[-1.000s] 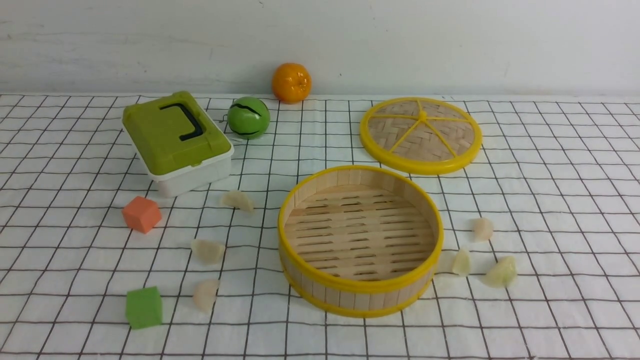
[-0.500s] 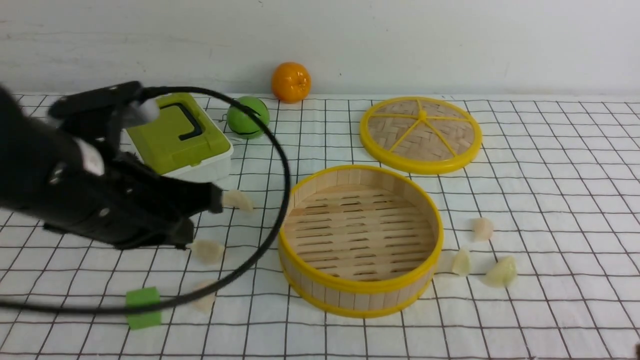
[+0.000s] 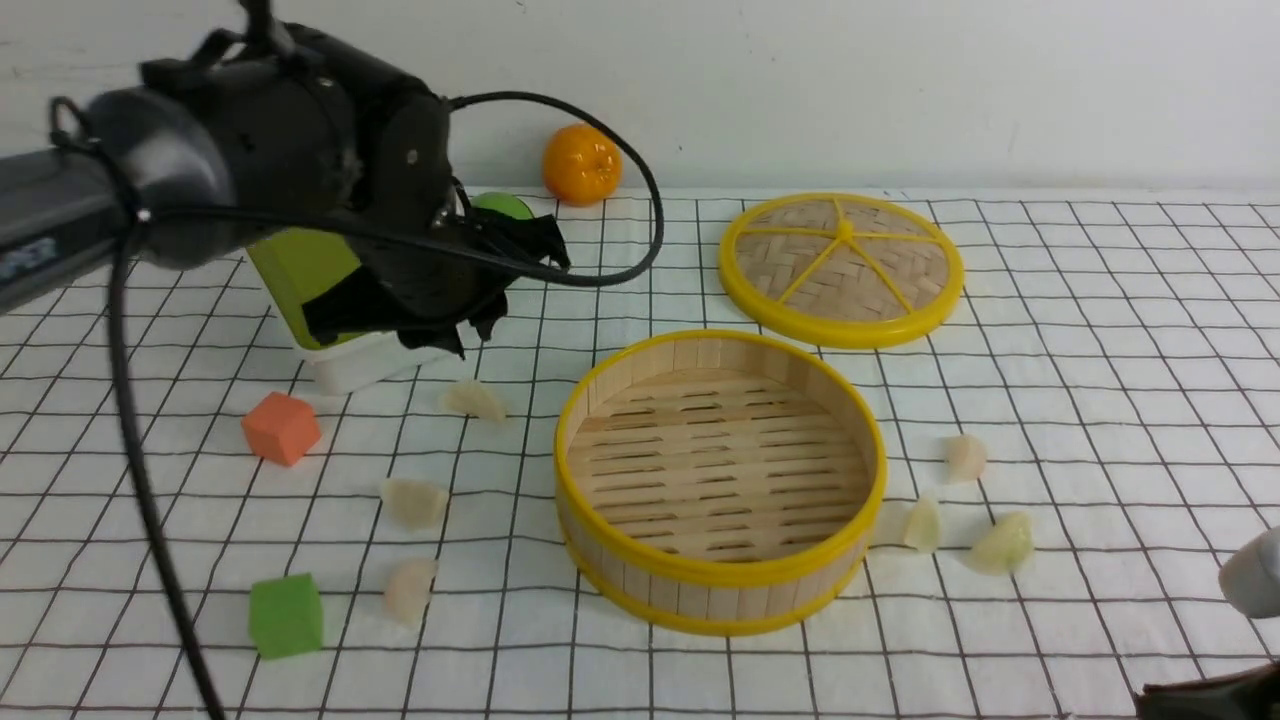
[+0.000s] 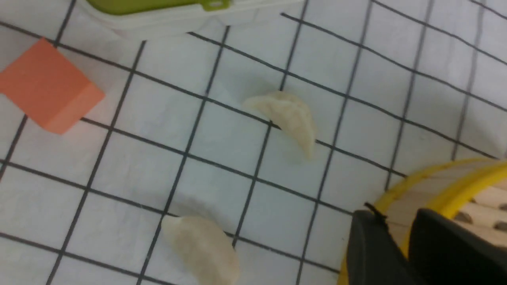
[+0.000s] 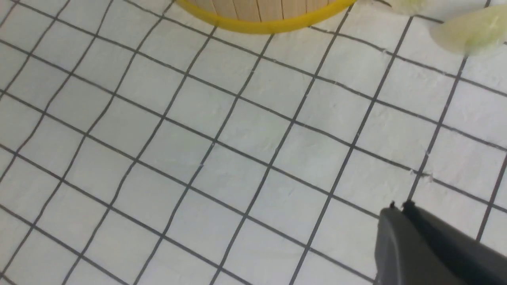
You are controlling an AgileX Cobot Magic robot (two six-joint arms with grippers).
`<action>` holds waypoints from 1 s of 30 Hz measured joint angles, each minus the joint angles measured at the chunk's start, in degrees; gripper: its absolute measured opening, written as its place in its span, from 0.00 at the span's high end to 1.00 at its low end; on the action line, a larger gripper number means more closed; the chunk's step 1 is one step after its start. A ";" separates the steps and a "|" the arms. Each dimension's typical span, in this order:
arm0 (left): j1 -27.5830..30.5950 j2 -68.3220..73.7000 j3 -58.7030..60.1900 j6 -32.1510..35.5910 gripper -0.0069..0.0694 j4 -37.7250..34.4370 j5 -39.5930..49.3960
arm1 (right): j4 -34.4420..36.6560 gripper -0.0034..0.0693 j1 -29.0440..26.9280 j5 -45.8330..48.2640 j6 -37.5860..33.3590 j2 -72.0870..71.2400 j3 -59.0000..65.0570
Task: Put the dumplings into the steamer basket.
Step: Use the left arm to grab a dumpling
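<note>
The steamer basket (image 3: 720,590) stands empty at mid-table. Three dumplings lie to its left (image 3: 475,400) (image 3: 415,502) (image 3: 410,590) and three to its right (image 3: 966,457) (image 3: 924,524) (image 3: 1000,545). My left arm (image 3: 400,230) hovers over the back left. In its wrist view the left gripper (image 4: 396,215) is open a little and empty, with two dumplings (image 4: 285,118) (image 4: 202,247) and the basket's rim (image 4: 455,178) below. My right gripper (image 5: 400,209) is shut and empty, low over bare cloth near the basket (image 5: 261,16) and one dumpling (image 5: 471,31).
A green-lidded white box (image 3: 290,270) sits under the left arm. A green ball (image 3: 500,205) and an orange (image 3: 582,165) are at the back, the flat woven lid (image 3: 842,270) at back right. An orange cube (image 3: 282,428) and a green cube (image 3: 287,615) lie front left.
The left arm came in from the left, then moved down over the box, and its jaws parted slightly. The right arm has edged into the bottom right corner.
</note>
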 joint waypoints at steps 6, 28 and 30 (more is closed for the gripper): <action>3.69 9.24 -6.52 -5.12 0.36 -2.86 2.13 | 1.33 0.95 0.00 -0.48 -0.17 0.00 0.05; 6.73 18.37 -8.24 -8.47 0.42 -7.09 -5.87 | 4.67 0.93 0.00 -1.60 -0.23 0.02 0.05; 6.67 18.39 -8.30 -8.47 0.45 -6.62 -5.90 | 4.73 0.93 0.00 -1.60 -0.23 0.02 0.05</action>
